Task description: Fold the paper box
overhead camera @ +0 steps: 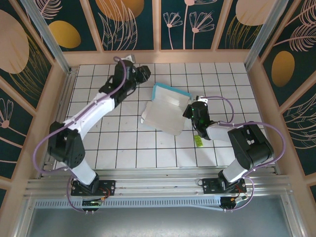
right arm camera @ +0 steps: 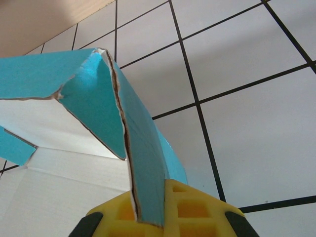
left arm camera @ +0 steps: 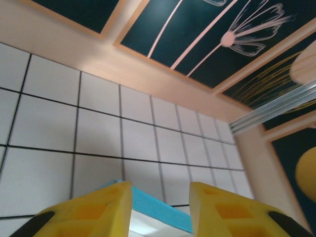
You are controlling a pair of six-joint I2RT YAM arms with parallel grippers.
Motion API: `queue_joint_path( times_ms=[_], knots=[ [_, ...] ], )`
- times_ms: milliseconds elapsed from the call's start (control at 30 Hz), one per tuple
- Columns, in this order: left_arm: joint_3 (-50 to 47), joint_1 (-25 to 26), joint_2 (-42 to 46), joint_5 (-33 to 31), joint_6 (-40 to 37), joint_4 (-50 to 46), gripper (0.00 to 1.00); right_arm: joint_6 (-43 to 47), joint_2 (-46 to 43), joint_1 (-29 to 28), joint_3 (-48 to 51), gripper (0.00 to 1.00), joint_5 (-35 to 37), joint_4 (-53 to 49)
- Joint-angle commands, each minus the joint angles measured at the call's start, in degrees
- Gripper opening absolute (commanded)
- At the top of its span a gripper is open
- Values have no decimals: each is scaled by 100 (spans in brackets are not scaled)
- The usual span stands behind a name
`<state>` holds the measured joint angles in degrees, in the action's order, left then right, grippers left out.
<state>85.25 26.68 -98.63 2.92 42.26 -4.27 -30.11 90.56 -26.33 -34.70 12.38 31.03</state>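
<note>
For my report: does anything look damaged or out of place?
The paper box shows ragged, frayed crease edges near the right gripper, which pinches one teal flap. A small yellow-green slip lies loose nearby.

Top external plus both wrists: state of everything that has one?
teal-and-white thin card paper box: partly folded, white face up, teal flaps raised at its back end
left tool: open, nothing gripped
right tool: shut on a teal flap of the paper box
small yellow-green paper slip: lying flat on the tiles beside the right arm
</note>
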Motion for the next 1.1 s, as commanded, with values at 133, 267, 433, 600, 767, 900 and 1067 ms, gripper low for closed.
queue_joint_path(
  times_ms=[133,267,433,600,767,900,1067],
  knots=[
    [1478,-311,-1520,1510,-1042,-1938,45,123,33,-110,-37,5,-104,-628],
    [1923,-321,-1868,1698,-1264,-2217,46,154,-13,-112,-39,5,-69,-655],
    [1949,-328,-2082,1829,-1251,-2029,47,179,-14,-115,-46,5,-96,-658],
    [2030,-356,-2363,1875,-1185,-2054,47,184,-33,-116,-43,5,-102,-676],
    [1974,-374,-2439,1788,-1211,-2064,44,190,-45,-125,-46,5,-122,-695],
    [1853,-374,-2407,1921,-1160,-1966,39,181,-40,-115,-76,5,-121,-728],
    [1641,-374,-2355,2219,-989,-1720,34,139,0,-114,-199,6,-138,-834]
  ],
)
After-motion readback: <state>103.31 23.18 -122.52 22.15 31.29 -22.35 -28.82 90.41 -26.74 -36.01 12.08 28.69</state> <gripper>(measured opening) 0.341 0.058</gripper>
